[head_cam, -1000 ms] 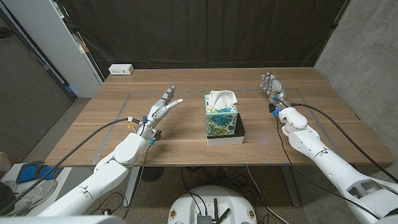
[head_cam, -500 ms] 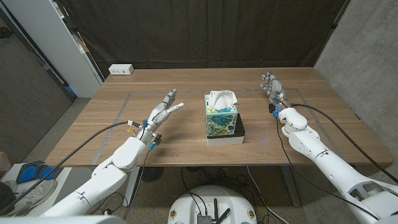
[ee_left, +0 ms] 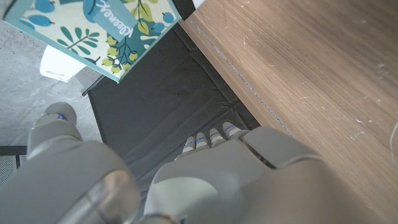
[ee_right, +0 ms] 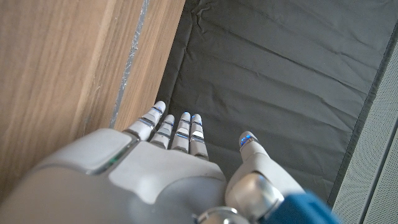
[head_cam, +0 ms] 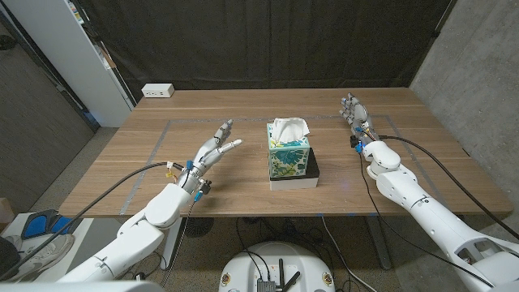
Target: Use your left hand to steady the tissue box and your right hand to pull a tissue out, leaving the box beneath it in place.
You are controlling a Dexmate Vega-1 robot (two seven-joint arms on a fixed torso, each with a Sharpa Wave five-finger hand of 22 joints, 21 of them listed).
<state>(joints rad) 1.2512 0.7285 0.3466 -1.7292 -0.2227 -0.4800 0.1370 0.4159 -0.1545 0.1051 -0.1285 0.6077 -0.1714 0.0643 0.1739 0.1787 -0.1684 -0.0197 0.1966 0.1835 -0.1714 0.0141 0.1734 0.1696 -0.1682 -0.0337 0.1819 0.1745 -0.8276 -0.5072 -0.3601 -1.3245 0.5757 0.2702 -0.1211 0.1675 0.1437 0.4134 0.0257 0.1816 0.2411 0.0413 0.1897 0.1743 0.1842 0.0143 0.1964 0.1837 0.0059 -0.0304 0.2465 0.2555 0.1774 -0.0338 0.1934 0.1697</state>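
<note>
Our left hand [head_cam: 212, 148], fingers spread and empty, is nearer the tissue box [head_cam: 289, 151] mid-table than our right hand [head_cam: 354, 111], open by the far right corner.

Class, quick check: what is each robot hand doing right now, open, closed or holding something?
Left hand: open, fingers spread, holding nothing, apart from the floral cardboard tissue box.
Right hand: open, fingers extended, holding nothing.
</note>
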